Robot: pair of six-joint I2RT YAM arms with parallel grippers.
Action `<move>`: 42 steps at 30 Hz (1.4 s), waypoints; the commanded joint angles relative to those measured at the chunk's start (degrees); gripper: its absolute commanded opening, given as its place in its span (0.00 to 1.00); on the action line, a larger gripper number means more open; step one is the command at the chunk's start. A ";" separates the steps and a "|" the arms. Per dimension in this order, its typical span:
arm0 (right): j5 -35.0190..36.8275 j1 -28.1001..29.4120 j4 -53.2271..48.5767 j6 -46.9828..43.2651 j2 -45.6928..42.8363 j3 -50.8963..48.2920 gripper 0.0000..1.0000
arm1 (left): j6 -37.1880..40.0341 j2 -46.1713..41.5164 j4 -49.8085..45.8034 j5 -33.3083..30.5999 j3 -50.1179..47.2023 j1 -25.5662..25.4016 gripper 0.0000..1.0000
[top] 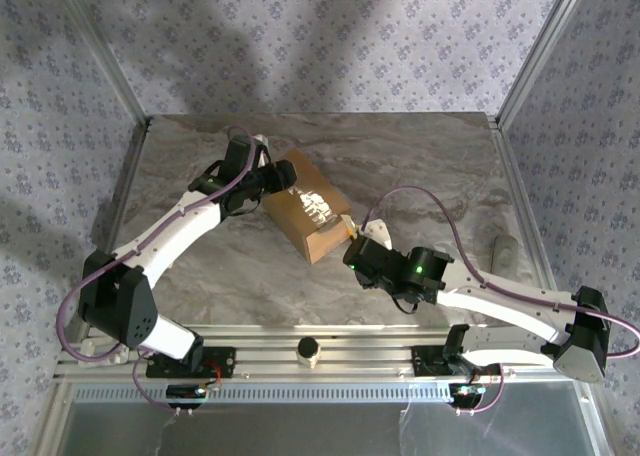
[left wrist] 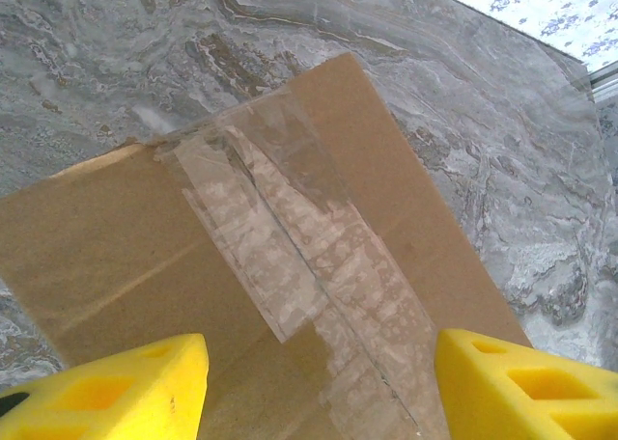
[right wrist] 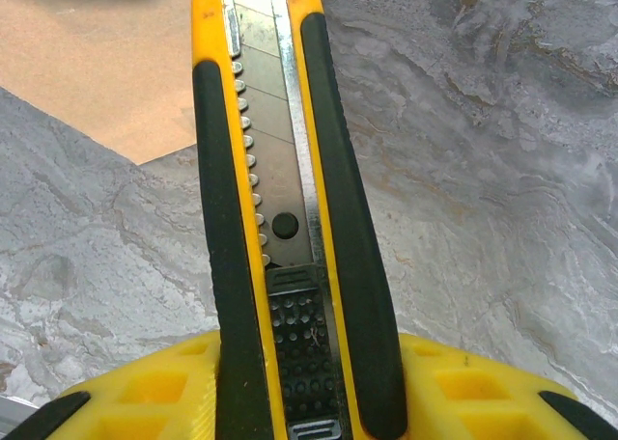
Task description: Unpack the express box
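The express box (top: pixel 308 208) is brown cardboard and lies on the marble table, its flaps closed under clear tape (left wrist: pixel 309 237) along the seam. My left gripper (top: pixel 283 180) hovers over the box's far-left end, open. In the left wrist view its yellow fingers (left wrist: pixel 116 392) stand wide apart just above the box top (left wrist: pixel 145 247), with nothing between them (left wrist: pixel 319 363). My right gripper (top: pixel 360 246) is shut on a yellow and black utility knife (right wrist: pixel 280 218) with the blade out. The knife tip (top: pixel 350 229) points at the box's near-right corner (right wrist: pixel 97 73).
The table (top: pixel 440 166) is fenced by metal posts (top: pixel 530 66) and wallpapered walls. A small round knob (top: pixel 310 351) sits on the near rail between the arm bases. A pale oblong object (top: pixel 505 251) lies at the table's right edge.
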 commanded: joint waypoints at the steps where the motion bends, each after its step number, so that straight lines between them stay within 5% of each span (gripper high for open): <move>1: 2.03 0.46 -0.80 1.28 -0.48 1.92 0.00 | -0.52 0.09 -0.61 1.12 0.88 0.37 0.63; 42: 3.00 0.46 -2.34 2.33 1.41 3.00 0.00 | -0.63 0.08 -0.43 1.61 1.05 0.44 0.63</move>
